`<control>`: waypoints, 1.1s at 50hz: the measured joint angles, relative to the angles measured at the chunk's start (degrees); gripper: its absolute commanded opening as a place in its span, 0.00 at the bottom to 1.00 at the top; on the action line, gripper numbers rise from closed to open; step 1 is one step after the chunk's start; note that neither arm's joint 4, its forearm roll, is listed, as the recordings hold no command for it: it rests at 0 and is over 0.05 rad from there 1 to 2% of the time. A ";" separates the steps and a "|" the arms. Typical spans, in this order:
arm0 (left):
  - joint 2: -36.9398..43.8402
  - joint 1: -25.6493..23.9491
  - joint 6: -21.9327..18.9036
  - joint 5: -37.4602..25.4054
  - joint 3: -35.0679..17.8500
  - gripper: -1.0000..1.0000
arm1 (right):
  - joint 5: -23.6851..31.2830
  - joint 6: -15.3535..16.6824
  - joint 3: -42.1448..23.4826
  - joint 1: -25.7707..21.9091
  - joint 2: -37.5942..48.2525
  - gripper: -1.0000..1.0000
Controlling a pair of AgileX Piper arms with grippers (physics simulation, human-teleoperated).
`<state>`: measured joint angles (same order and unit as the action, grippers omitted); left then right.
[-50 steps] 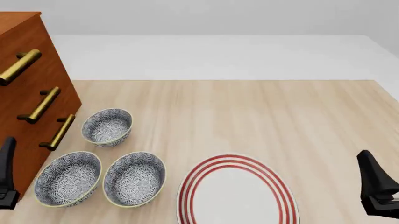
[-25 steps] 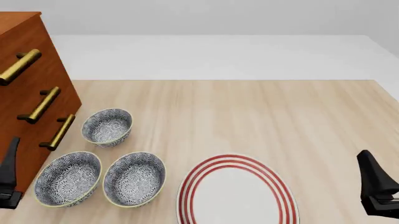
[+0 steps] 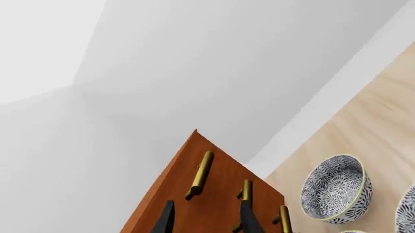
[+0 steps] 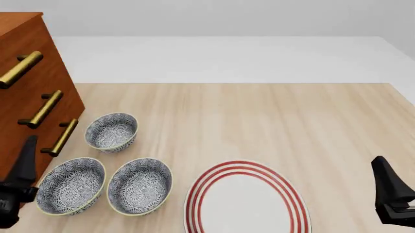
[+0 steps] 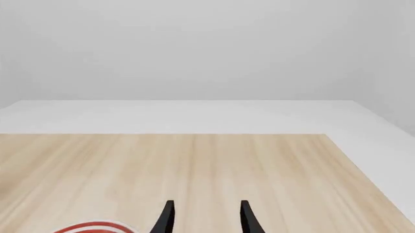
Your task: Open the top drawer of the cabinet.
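From the front, the cabinet (image 4: 29,87) stands at the far left of the counter (image 4: 259,121), its top drawer (image 4: 16,53) shut flush, the brass handle (image 4: 21,69) uppermost of three. My left pincer (image 4: 23,167) rises at the near left, just in front of the cabinet's lower part and beside the nearest patterned bowl (image 4: 70,185); two more bowls (image 4: 139,185) (image 4: 112,132) sit close by. A red-ringed plate (image 4: 246,199) lies near centre, and my right pincer (image 4: 391,187) waits at the near right edge.

Through my left wrist, the fingers (image 3: 245,218) are spread, nothing between them, pointed at the cabinet's (image 3: 207,204) front below the top handle (image 3: 199,174).

Through my right wrist, the fingers (image 5: 167,218) stand parted over bare counter (image 5: 194,165).
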<state>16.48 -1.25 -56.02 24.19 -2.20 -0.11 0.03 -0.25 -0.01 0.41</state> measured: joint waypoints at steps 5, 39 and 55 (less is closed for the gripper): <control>3.32 -0.09 -2.34 3.71 0.80 1.00 | 0.00 0.00 0.00 0.00 0.00 1.00; 24.02 0.33 -16.82 24.02 2.12 1.00 | 0.00 0.00 0.00 0.01 0.00 1.00; 31.72 2.57 -20.42 31.11 1.90 1.00 | 0.00 0.00 0.00 0.00 0.00 1.00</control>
<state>48.20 1.33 -76.43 55.31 -0.30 -0.11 0.02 -0.25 -0.01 0.41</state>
